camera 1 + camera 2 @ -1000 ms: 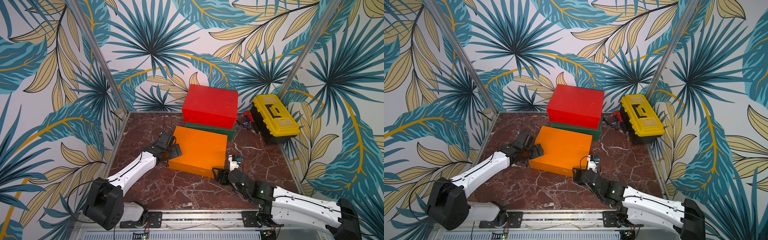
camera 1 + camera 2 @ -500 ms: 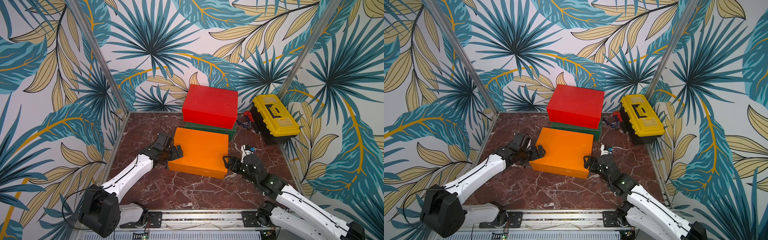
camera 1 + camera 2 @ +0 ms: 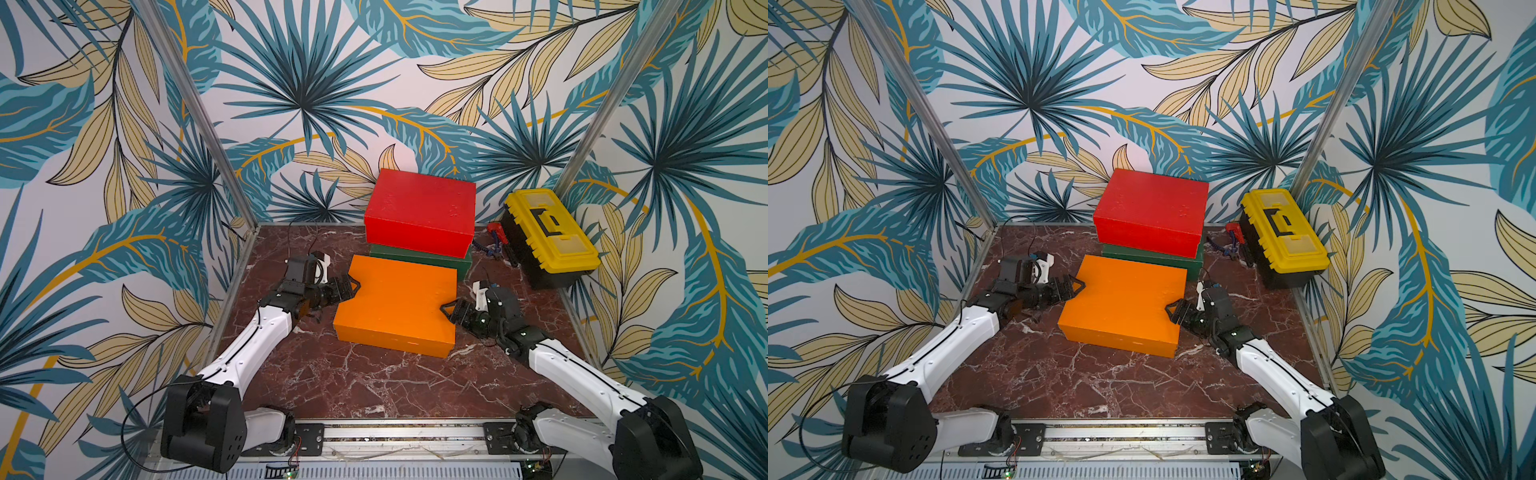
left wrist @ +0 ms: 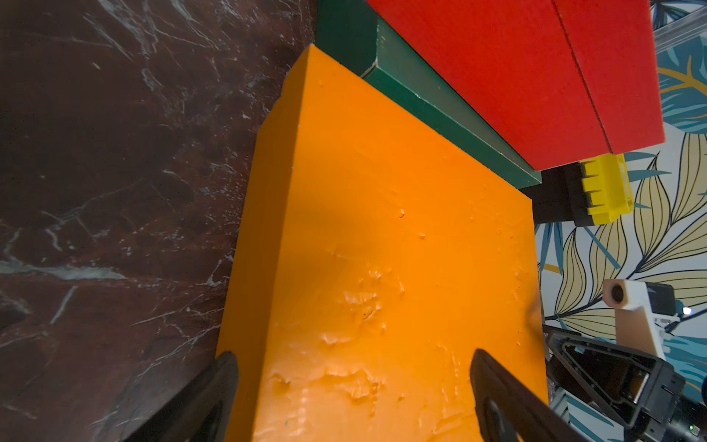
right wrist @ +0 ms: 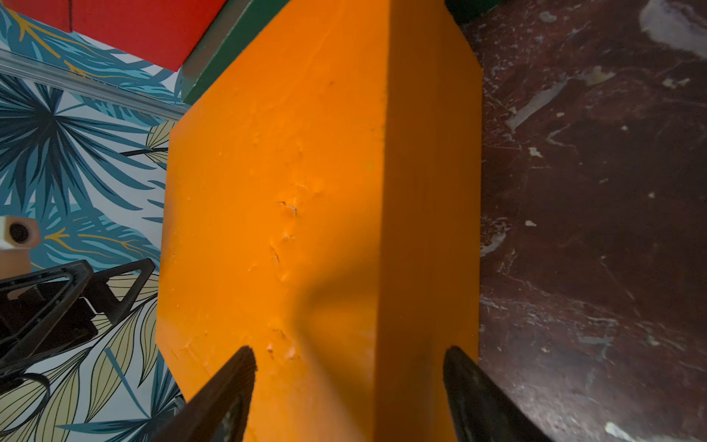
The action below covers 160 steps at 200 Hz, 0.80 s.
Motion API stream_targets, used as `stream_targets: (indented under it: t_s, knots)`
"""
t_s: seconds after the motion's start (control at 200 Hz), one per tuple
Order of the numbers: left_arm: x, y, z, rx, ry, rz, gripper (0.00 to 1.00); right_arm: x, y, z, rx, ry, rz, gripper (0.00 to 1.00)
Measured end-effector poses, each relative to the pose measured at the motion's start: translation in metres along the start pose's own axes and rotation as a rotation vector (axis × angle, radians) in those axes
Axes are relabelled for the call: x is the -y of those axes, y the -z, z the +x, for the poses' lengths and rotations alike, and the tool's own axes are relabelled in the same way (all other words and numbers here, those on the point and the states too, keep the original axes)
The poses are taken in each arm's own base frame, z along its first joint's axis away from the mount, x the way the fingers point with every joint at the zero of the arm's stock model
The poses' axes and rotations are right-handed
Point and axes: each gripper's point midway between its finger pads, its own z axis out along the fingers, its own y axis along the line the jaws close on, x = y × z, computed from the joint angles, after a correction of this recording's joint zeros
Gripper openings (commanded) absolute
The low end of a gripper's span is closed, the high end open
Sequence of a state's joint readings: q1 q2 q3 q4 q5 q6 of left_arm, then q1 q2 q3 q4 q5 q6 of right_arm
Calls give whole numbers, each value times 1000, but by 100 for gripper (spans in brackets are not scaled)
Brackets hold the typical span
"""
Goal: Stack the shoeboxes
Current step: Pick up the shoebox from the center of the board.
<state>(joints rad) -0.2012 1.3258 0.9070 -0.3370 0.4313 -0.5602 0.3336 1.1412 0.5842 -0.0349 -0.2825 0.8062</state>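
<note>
In both top views the orange shoebox lies flat, lid up, at mid-frame on the marble tabletop, just in front of the green shoebox that carries the red shoebox. Its long axis runs left to right, dipping slightly rightward, with one short end at the left gripper and the other at the right gripper. In the left wrist view the left gripper has its fingers spread wide astride that end, and in the right wrist view the right gripper does likewise; whether either presses the box cannot be told.
</note>
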Motion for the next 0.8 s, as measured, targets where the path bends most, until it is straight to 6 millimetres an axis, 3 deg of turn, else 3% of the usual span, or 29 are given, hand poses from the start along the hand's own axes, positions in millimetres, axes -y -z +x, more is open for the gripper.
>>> stream_targets:
  t_s: [0.24, 0.431, 0.671, 0.801]
  knots:
    - [-28, -36, 18, -111, 49, -48, 92, 8, -19, 4, -55, -30, -5, 69]
    - [-27, -46, 15, -124, 59, -19, 90, 5, -25, 1, -61, -34, -23, 70]
    - [-24, -56, 12, -132, 81, 33, 98, 10, -25, 2, -68, -41, 2, 88]
    - [-22, -59, 13, -141, 91, 49, 100, 13, -25, 3, -68, -44, 20, 91]
